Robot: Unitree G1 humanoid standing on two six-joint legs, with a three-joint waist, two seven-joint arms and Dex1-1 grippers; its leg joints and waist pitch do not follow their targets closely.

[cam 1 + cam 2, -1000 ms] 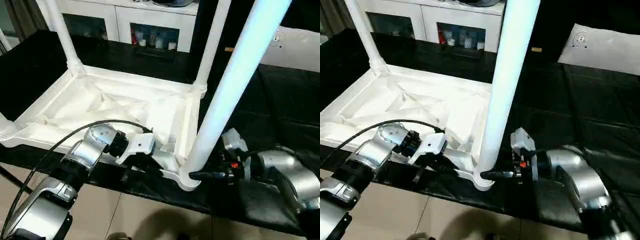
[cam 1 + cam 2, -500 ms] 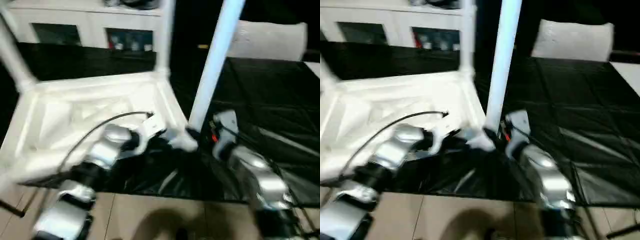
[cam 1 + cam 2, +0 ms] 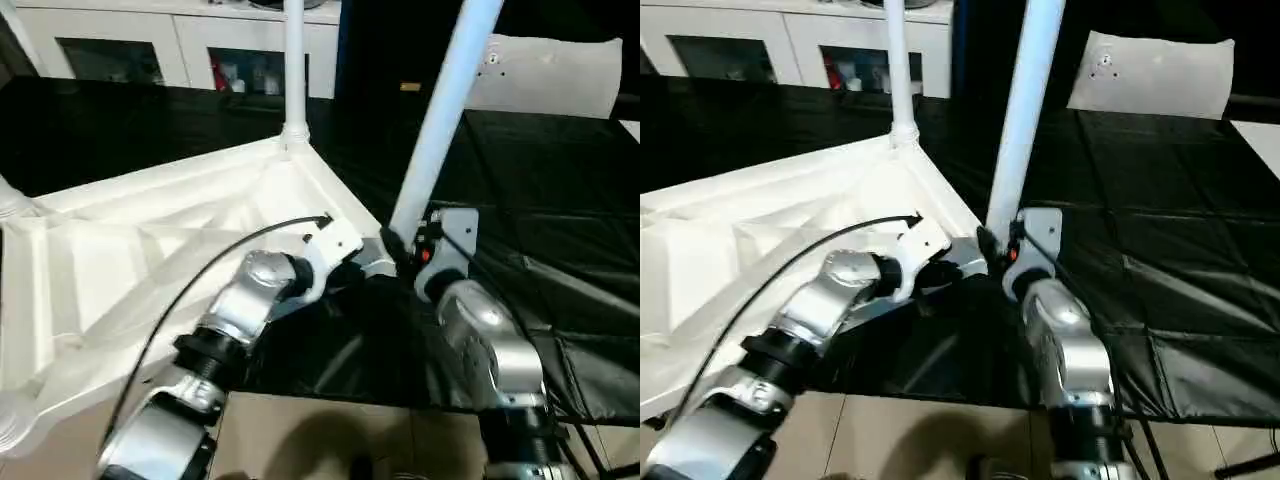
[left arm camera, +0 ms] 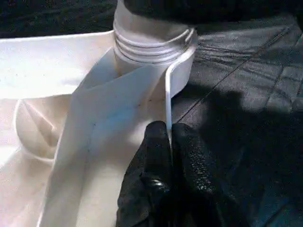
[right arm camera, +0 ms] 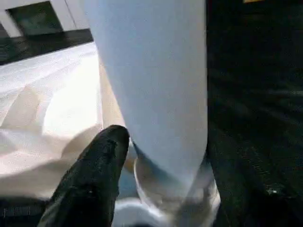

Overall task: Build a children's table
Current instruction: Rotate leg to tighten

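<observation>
The children's table lies upside down on the black-covered bench, its white ribbed underside [image 3: 150, 230] facing up. One leg [image 3: 293, 60] stands in the far corner socket. A second leg [image 3: 440, 120] rises, leaning right, from the corner socket [image 4: 151, 42] nearest me. My left gripper [image 4: 169, 135] is shut on the thin rim [image 4: 168, 94] of the top just beside that socket. My right gripper [image 3: 402, 245] sits at the foot of the leaning leg [image 5: 156, 85], from the right side. Leg stubs show at the top's left corners.
A white cabinet with glass doors [image 3: 130, 50] stands behind the bench. A white sheet [image 3: 550, 80] lies at the back right on the black cover [image 3: 560, 200]. The top's near left corner [image 3: 15, 430] hangs out over the tiled floor [image 3: 330, 440].
The camera has shifted. Against the cabinet, the table top has swung round, its near left corner now out past the bench edge. My left gripper keeps hold of the rim.
</observation>
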